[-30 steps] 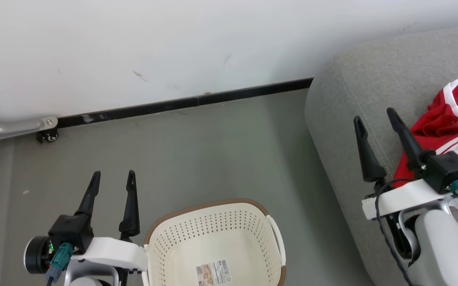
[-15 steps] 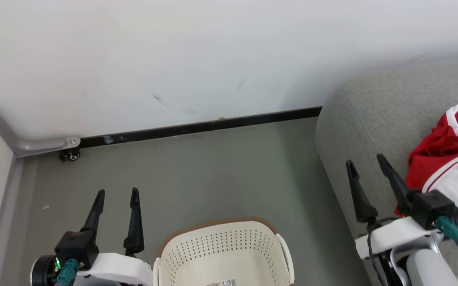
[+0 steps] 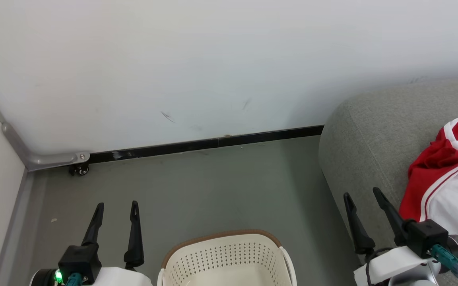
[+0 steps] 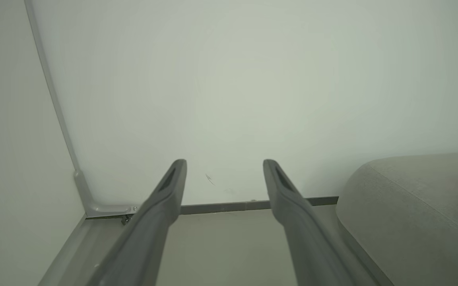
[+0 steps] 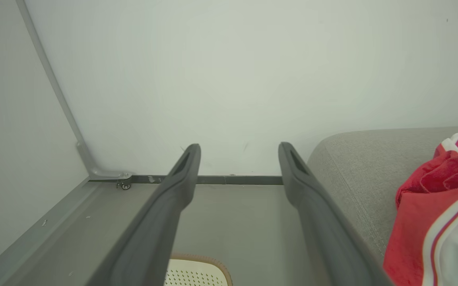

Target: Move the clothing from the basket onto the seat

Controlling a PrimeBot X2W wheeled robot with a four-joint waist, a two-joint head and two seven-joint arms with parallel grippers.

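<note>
The red-and-white sports clothing (image 3: 445,186) lies bunched on the grey upholstered seat (image 3: 368,135) at the right of the head view. A red part with white stripes is uppermost and a white panel spills toward the lower right edge; neither claw holds any of it. The right gripper (image 3: 361,192) hangs over the seat's rounded left edge, just left of the clothing, its two dark fingers spread wide with nothing between them. Its black wrist block sits right against the white cloth in the head view, and whether they touch cannot be told. In the right wrist view those fingers point toward the white wall (image 5: 229,79), with the seat and red cloth off to their right and a brown-rimmed corner of the cream laundry basket (image 5: 199,276) low between them. In the head view the basket stands on the grey-green floor (image 3: 221,182) at the bottom middle, its perforated far wall and brown rim showing, well apart from the clothing. The left gripper (image 3: 117,203) hovers just left of the basket, fingers likewise wide apart and holding nothing — pointing toward the black skirting strip (image 3: 213,143) at the wall's foot. A small caster (image 3: 81,170) sits under a metal corner rail (image 3: 46,160).
</note>
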